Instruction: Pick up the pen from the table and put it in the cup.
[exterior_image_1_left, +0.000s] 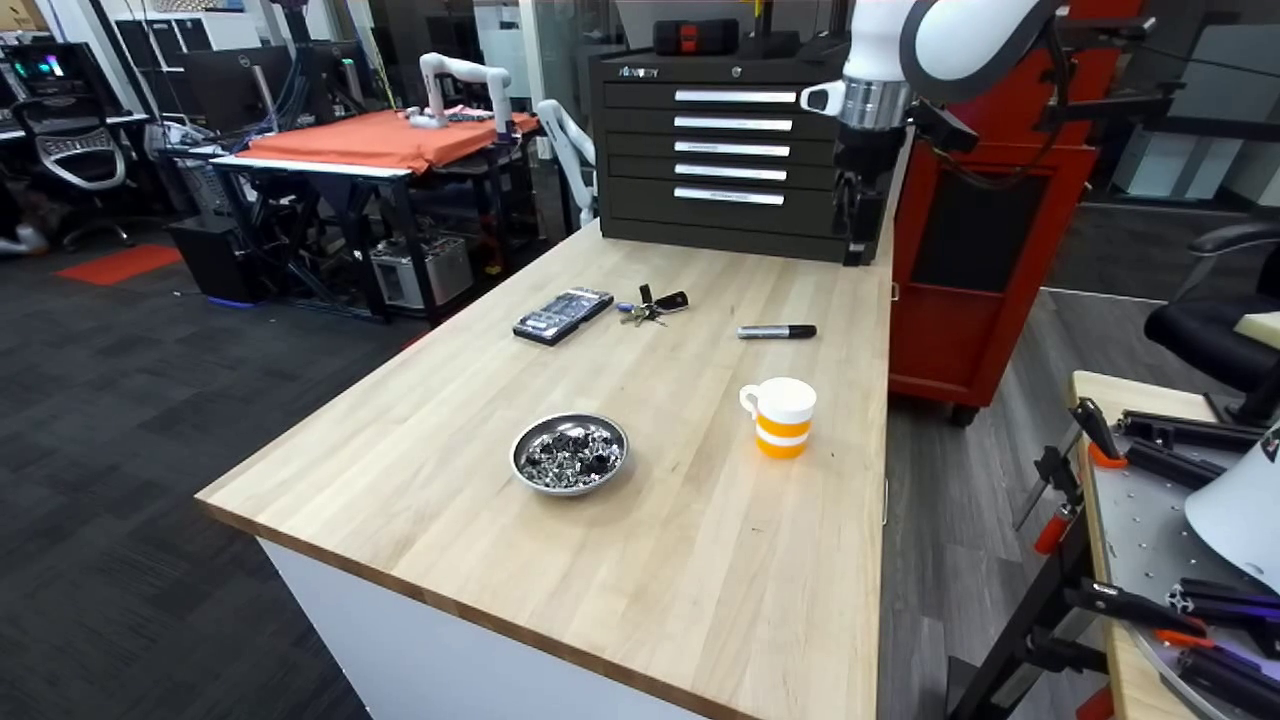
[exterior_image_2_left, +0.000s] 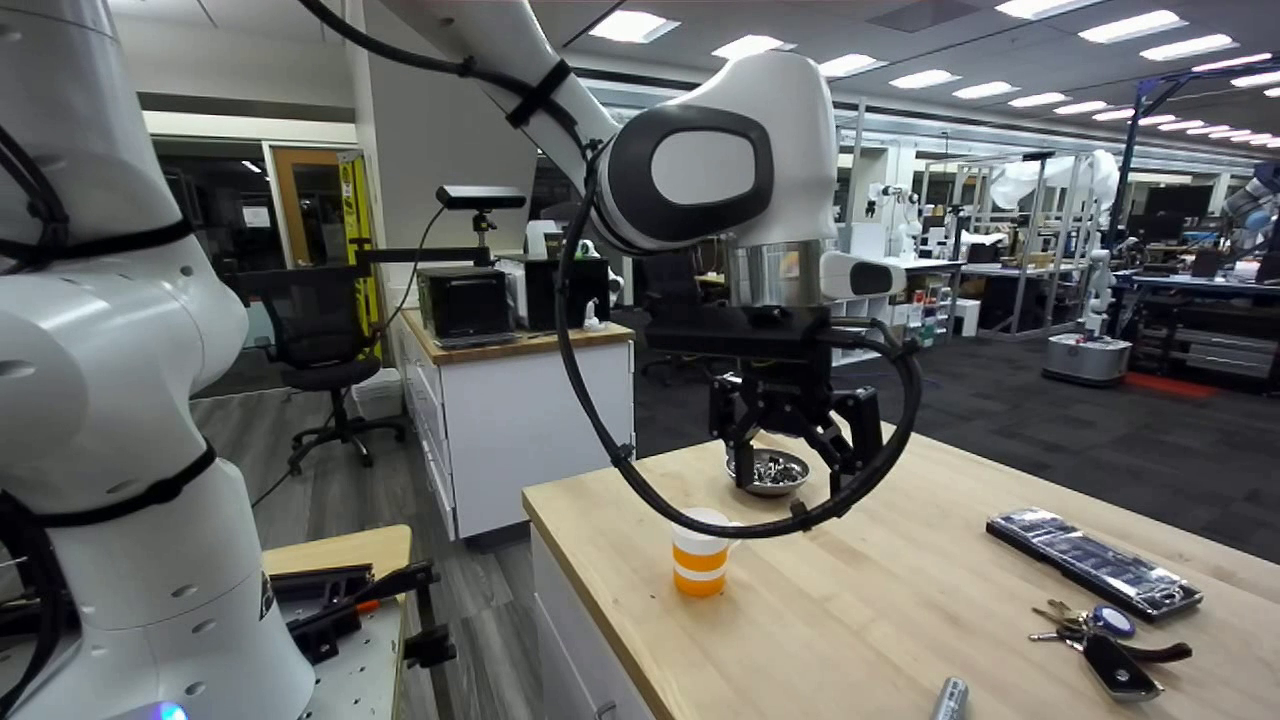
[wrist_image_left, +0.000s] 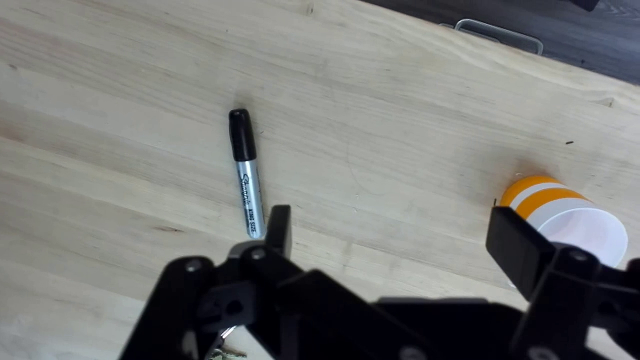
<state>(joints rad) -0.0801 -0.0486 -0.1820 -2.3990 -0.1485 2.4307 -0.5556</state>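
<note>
you look to be on the first step, picking up the pen (exterior_image_1_left: 777, 331). in an exterior view it lies untouched on the tabletop (exterior_image_1_left: 680, 560), silver barrel to the left, black cap to the right. the cup (exterior_image_1_left: 783, 415) stands upright on its near side, handle to the left. farther right the hand (wrist_image_left: 392, 226) hangs above the wood, spread wide with nothing between its fingers. in the wrist view the pen lies just outside that gap, so your next move probably calls for a shift toward the far end until the barrel sits between the fingers, then a descent. the pen runs roughly crosswise to the closing direction, so you should need little turning.

for room, start at the left: a flat case (exterior_image_1_left: 563, 316), a metal bowl (exterior_image_1_left: 572, 490) on the near side, then keys (exterior_image_1_left: 657, 302), apart from the pen. bare wood runs between pen and cup, a good lane for the carry. a tool chest (exterior_image_1_left: 735, 160) blocks the far end, so don't overshoot. the right edge looks closest to both pen and cup; avoid nudging either that way. watch the cable (exterior_image_2_left: 911, 398) looping round the hand; it could brush the cup as you lower.
</note>
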